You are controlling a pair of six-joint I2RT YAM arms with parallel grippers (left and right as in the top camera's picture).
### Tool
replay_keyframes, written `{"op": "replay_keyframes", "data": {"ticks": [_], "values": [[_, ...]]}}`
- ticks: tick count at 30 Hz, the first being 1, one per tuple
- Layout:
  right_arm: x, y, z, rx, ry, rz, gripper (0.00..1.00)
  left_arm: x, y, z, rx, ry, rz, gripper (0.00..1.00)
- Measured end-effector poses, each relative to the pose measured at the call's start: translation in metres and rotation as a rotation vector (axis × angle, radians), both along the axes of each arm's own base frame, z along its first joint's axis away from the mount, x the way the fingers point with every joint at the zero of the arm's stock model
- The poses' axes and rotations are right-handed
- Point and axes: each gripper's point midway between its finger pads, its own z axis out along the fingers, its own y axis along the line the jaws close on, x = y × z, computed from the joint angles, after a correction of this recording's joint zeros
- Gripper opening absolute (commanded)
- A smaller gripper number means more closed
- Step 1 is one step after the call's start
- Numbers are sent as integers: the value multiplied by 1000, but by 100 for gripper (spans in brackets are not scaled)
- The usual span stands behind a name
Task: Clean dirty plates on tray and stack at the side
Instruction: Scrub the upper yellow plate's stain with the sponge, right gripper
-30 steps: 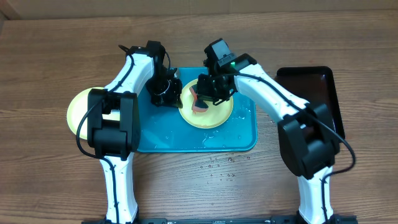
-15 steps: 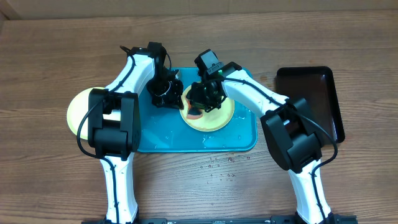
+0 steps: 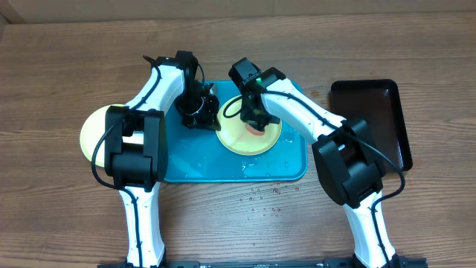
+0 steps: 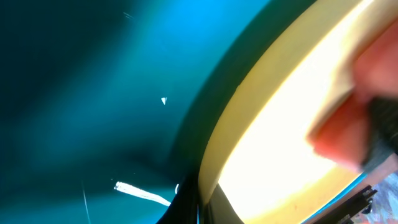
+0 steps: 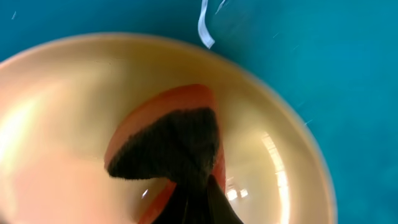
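Noted sponge [image 3: 256, 129] swept from 9 o'clock rim to centre of yellow plate [image 3: 239, 143] on turquoise tray [image 3: 178, 168], clamped in right gripper [image 3: 254, 120], so scrubbing mid-course; left gripper [image 3: 199, 112] at plate's 10 o'clock rim, closed; counted two plates, second plate [image 3: 91, 134] off tray's 9 o'clock, one sponge, one black tray [image 3: 372, 112].

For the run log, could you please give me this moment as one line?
step: plate scrub | left gripper: gripping yellow plate rim | right gripper: holding sponge on plate | tray: wet
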Motion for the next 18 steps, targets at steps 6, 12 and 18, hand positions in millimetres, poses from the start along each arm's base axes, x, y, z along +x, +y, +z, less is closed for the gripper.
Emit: {"op": "replay_keyframes", "data": {"ticks": [6,12,18], "values": [[15,16,0,56,-54,64,4,2,4,0,1,-1,10,4],[1,55,1,206,-5,140,4,3,8,0,4,-2,18,4],[-32,81,-1,236,70,204,4,3,9,-1,7,-2,19,4]]}}
